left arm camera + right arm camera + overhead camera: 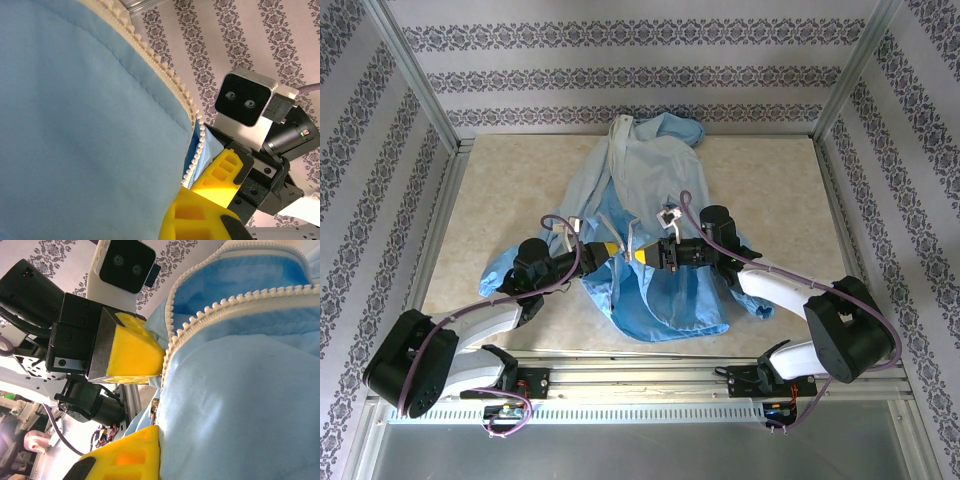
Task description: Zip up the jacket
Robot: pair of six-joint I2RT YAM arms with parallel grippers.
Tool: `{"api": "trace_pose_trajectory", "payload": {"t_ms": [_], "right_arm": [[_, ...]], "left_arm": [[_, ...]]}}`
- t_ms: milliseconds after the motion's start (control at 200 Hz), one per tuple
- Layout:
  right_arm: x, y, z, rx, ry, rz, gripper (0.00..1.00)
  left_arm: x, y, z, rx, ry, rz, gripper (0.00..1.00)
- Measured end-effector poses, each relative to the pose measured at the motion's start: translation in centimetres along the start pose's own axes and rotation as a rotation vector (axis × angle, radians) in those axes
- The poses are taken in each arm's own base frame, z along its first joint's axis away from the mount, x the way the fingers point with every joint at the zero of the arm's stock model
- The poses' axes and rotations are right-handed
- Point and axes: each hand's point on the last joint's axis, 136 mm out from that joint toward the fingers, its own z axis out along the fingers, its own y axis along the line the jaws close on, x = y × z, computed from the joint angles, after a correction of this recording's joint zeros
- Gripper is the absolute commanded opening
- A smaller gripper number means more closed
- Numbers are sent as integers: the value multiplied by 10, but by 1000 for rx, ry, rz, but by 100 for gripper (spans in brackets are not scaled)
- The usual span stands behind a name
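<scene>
The light-blue jacket (650, 200) lies spread on the table, hood toward the back wall, its lower front lifted between the two arms. My left gripper (617, 250) and right gripper (642, 255) meet tip to tip over the jacket's lower middle, yellow fingers almost touching. In the left wrist view my left gripper (186, 200) is shut on the blue fabric beside the pale zipper teeth (150, 55). My right gripper (161, 440) is shut on the jacket's other front edge, where a small metal slider (155, 407) shows just above its finger. Zipper teeth (235, 302) run apart above it.
The beige tabletop (500, 190) is boxed in by aluminium posts (415, 75) and patterned walls on three sides. A metal rail (640, 375) with the arm bases runs along the near edge. One sleeve (495, 270) lies under the left arm.
</scene>
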Motion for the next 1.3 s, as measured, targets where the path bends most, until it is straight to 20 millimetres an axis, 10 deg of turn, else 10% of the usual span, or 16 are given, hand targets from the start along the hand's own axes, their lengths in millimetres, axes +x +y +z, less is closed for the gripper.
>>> {"api": "trace_pose_trajectory", "payload": {"t_ms": [1299], "right_arm": [[5,-6,1,9,17,7,0]], "left_arm": [[13,9,0,7,49,-51,0]]}}
